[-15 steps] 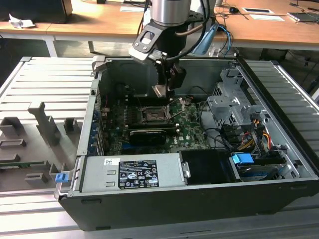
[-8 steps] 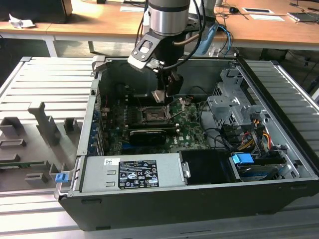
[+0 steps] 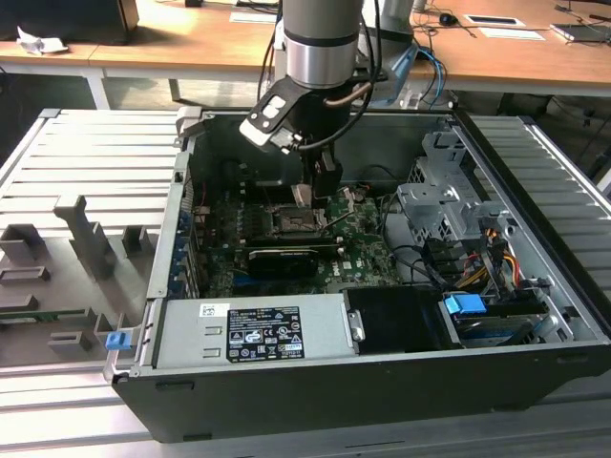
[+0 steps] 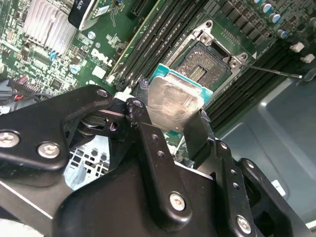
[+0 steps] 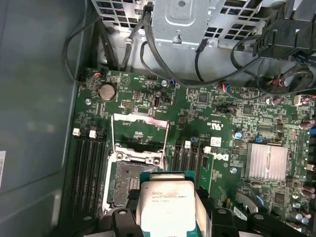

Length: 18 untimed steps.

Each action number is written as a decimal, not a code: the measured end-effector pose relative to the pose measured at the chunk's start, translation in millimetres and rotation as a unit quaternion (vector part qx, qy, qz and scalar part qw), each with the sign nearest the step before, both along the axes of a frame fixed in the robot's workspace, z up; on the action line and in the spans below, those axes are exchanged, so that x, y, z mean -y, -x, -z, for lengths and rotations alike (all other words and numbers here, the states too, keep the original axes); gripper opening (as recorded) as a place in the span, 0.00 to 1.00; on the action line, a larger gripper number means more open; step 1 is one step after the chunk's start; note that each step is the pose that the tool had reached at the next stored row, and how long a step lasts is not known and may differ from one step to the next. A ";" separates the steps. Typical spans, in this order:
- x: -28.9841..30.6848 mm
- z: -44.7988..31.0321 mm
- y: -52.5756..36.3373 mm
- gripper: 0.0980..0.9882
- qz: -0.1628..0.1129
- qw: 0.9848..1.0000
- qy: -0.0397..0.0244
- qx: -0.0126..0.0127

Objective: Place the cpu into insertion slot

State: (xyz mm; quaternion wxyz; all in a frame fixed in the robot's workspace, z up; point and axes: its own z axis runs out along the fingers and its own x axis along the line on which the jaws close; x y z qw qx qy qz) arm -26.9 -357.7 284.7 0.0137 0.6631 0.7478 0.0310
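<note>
- While the gripper [image 4: 170,112] has its fingers clenched on two opposite edges of the cpu [image 4: 174,98], I see the cpu hanging over the motherboard [image 4: 59,64], just above the insertion slot [image 4: 206,68] and not yet seated in it.
- In both wrist views the cpu overlaps one corner of the open insertion slot rather than sitting square over it. I judge that a sideways offset would land an edge on the silvery frame and leave the cpu tilted.
- Orientation worries me most. I cannot tell from here whether the cpu's notches match the insertion slot, and a wrong turn pressed home could bend the contacts.
- The grip is on thin edges only, so a slip or twist between the pads could drop the cpu crooked.
- The load plate [image 5: 140,129] stands open just beside the insertion slot, and I think a finger could catch on it during a descent.
- The wire lever [image 4: 272,71] sticks out to one side and the memory slots [image 4: 158,44] run close alongside, leaving the fingers little room.
</note>
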 end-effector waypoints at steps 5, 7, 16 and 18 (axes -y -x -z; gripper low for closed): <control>-1.5 15.3 5.7 0.48 0.004 1.000 0.000 0.000; -1.5 19.7 5.7 0.48 0.022 1.000 0.000 0.000; -4.3 29.2 6.7 0.48 0.030 1.000 0.000 0.000; -4.3 29.6 6.7 0.48 0.030 1.000 0.000 0.000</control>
